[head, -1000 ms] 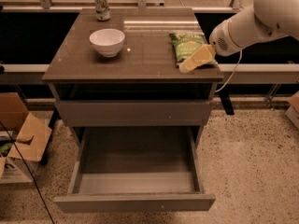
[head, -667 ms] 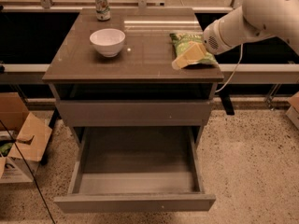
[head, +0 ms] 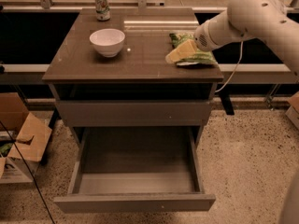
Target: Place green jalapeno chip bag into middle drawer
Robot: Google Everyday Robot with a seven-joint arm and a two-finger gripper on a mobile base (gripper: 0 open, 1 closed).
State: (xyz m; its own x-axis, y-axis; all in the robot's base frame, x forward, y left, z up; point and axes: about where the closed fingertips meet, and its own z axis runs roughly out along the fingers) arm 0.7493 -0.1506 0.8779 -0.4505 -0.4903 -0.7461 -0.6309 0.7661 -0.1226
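Note:
The green jalapeno chip bag lies flat near the right edge of the cabinet top. My gripper reaches in from the right on the white arm. Its pale yellow tip rests over the bag's left part and hides some of it. The middle drawer is pulled out wide below, with a bare grey floor and a narrow front. Above it sits the other grey drawer with the taller front panel, pushed in.
A white bowl stands on the left of the top, and a green-and-white drink can at the back left. Cardboard boxes lie on the floor to the left. A cable hangs at the cabinet's right side.
My gripper has moved left and a little farther back across the chip bag. The bag, bowl, can and drawers have not moved.

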